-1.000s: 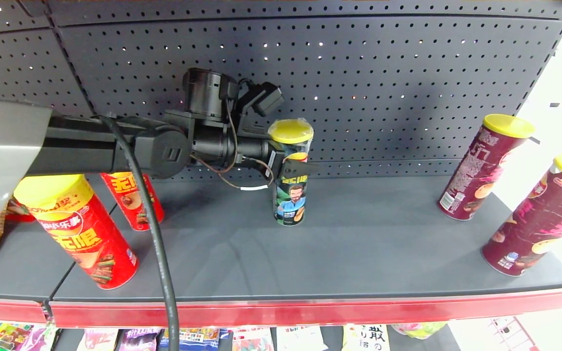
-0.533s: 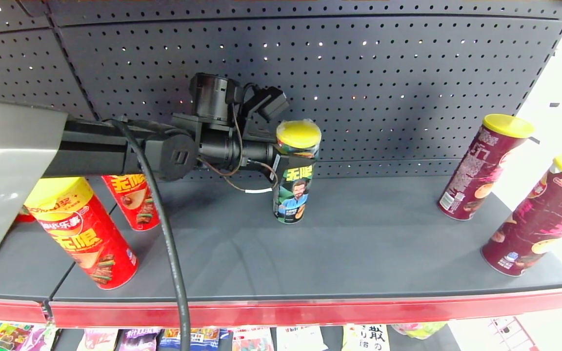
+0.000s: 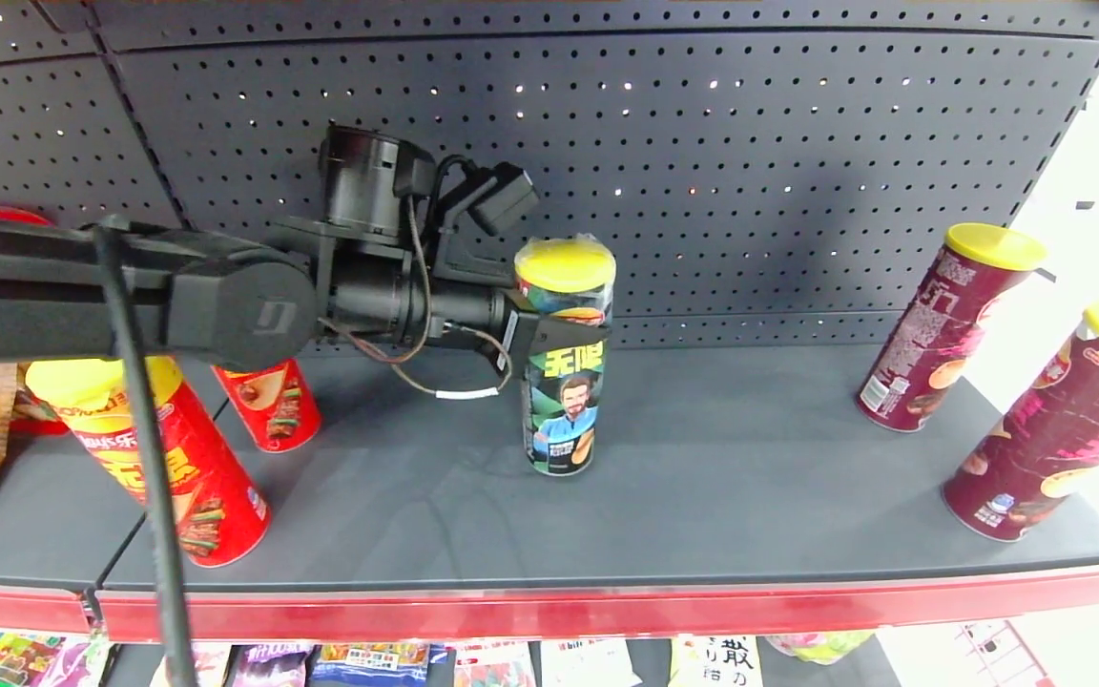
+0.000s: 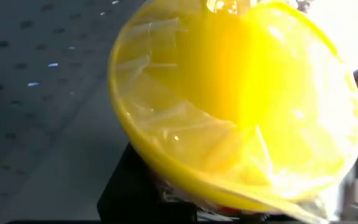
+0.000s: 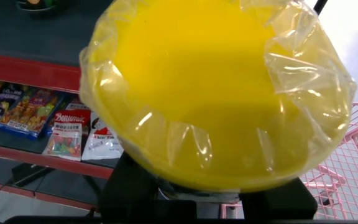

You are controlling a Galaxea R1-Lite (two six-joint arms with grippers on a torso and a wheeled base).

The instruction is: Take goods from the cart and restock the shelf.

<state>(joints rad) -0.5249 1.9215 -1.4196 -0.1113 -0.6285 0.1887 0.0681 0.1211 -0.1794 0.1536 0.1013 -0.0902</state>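
Green can (image 3: 564,386) is upright, yellow lid (image 3: 566,264) uppermost.

Red canisters (image 3: 211,487) left, maroon canisters (image 3: 1050,429) right, snack packets (image 3: 373,660) on tier below

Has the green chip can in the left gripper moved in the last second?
Yes. The green can, held by the left gripper, has come forward toward the shelf's red front edge; the maroon cans stayed put.
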